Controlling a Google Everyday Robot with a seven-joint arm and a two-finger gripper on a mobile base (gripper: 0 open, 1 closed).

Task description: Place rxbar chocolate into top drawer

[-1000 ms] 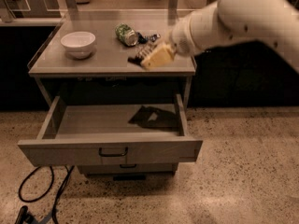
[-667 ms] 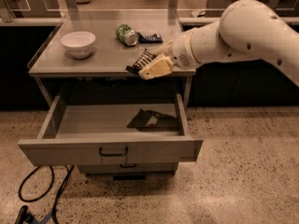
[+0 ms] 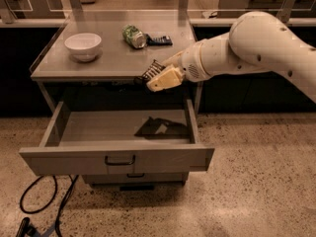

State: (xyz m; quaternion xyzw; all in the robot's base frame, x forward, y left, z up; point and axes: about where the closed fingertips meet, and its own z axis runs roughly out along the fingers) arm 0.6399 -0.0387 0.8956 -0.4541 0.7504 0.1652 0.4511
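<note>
Camera view | pincer (image 3: 148, 81) clamped on rxbar chocolate (image 3: 142, 77) | above open top drawer (image 3: 74, 158)

**Dim, Warm Light From Overhead**

The light fell from above, soft and yellowish. The table top (image 3: 113, 58) carried a pale sheen, and the white arm (image 3: 256, 43) glowed brightest. The gripper (image 3: 159, 77), hanging at the table's front edge over the open top drawer (image 3: 64, 157), threw a dark ragged shadow (image 3: 163, 128) inside it.
</note>
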